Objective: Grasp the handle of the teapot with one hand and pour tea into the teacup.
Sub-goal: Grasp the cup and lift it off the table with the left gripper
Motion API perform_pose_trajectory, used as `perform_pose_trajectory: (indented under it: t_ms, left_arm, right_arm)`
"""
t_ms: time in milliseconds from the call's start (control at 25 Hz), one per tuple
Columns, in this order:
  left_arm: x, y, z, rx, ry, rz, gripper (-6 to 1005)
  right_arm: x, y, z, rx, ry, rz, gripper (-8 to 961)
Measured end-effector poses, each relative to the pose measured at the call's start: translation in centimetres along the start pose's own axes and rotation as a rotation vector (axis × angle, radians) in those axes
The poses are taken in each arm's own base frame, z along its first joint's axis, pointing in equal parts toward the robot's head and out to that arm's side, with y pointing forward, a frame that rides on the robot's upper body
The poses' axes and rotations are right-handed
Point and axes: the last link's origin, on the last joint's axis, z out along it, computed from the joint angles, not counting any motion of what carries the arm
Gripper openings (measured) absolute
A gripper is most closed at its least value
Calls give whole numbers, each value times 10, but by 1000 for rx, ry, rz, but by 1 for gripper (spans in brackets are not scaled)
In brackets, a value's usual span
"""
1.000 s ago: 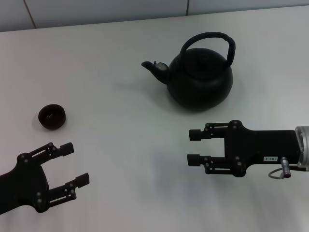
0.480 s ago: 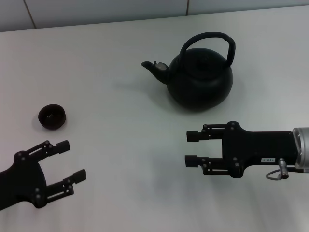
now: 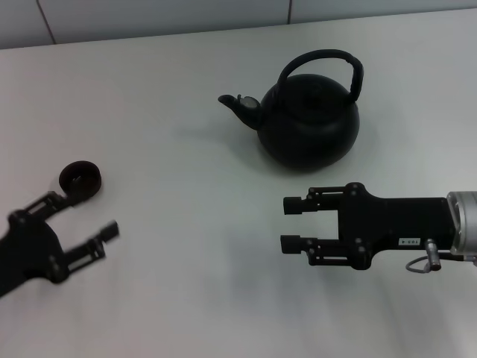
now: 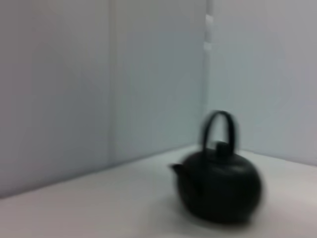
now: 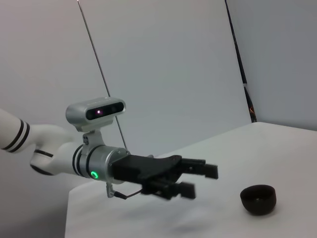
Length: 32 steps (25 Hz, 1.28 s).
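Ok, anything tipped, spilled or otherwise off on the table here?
Nothing stands out. The teapot sits upright with its handle arched over the lid, the teacup stands upright, and no liquid shows on the table. The left hand and right hand are open and empty.

The table (image 3: 186,224) has a plain white matte top that fills nearly the whole head view, and soft grey shadows lie on it. Behind its far edge stands a pale grey wall (image 3: 164,15) made of smooth panels, with thin dark seams between them. The light is even and diffuse, without any strong glare
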Motion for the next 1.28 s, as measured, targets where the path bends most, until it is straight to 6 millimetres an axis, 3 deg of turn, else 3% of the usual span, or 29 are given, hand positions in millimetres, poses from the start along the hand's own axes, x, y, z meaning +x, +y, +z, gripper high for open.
perform_pose_trajectory:
  t_ms: [200,360,600,1280]
  left_arm:
    - [-5,-19,-5,189,26,-65,781]
    - [-18,-35,-6,297,-57,-105,781]
    - [-25,-45,-3,341,-128,-117,781]
    - [-24,-46,5,324,-130,-116,773]
  right_arm:
    - [-2,-3,2,7,-1,-7,607]
    - [-4,-4,3,4,-5,-10,607]
    - [-6,-6,7,-1,-8,-8,607]
    - [-8,-9,10,3,-12,-7,607]
